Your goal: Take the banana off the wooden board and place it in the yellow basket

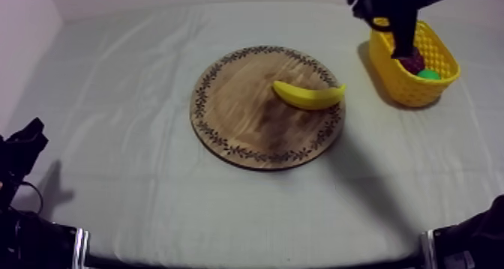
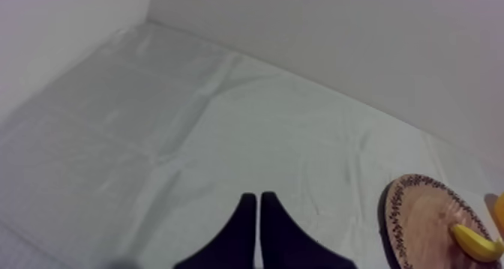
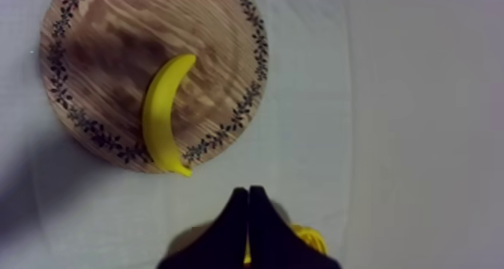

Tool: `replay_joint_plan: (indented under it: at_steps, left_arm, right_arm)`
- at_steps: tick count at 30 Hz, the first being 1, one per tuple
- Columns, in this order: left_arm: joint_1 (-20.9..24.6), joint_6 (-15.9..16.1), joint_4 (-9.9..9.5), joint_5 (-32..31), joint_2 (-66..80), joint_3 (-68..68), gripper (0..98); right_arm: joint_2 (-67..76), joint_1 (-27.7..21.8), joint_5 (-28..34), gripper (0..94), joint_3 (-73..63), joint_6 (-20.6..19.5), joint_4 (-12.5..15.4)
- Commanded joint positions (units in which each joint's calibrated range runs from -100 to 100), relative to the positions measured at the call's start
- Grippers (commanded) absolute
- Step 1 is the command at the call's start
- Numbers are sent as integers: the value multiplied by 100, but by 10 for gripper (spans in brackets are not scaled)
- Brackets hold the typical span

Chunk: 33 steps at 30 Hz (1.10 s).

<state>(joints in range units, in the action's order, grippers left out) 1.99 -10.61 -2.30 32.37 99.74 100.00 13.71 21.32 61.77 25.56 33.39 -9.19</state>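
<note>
Yellow toy banana [image 1: 309, 97] lies on the round wooden board with a patterned rim [image 1: 240, 115], at the edge nearest the yellow plastic basket [image 1: 409, 88]; nothing is done yet. The right gripper [image 1: 403, 47] hangs over the basket, fingers pressed together and empty. The left gripper [image 2: 259, 198], likewise narrow, rests low over the worktop [image 1: 135, 189]. Grasp, carry and release all remain.

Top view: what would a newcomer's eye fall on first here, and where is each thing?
The banana lies on the round wooden board in the middle of the table, one end reaching over the patterned rim. The yellow basket stands at the far right, and the right gripper hangs over it, shut on nothing.
</note>
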Motion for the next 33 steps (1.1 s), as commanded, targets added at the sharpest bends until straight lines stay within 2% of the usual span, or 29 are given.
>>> replay_joint_plan:
  at_steps: [1,14,16,20,21,23,27,33]
  left_arm:
    - [0,-1,-2,-4,0,0,1]
    - [0,-1,-2,-4,0,0,1]
    - [0,-1,-2,-4,0,0,1]
    - [0,-1,-2,-4,0,0,1]
    - [0,-1,-2,-4,0,0,1]
    - [0,-1,-2,-4,0,0,1]
    - [0,-1,-2,-4,0,0,1]
    - [0,-1,-2,-4,0,0,1]
  right_arm:
    - [-224,159,75,7,13,-154,-113]
    - [-597,320,-41,27,100,-340,-214]
    - [-586,311,-74,123,136,-324,-220]
    - [-545,288,-178,577,309,-289,-248]
    - [-528,281,-209,664,375,-261,-247]
    - [-494,266,-235,781,490,-167,-219]
    - [-463,270,-222,876,633,-74,-202]
    - [-516,283,-253,894,651,-114,-215]
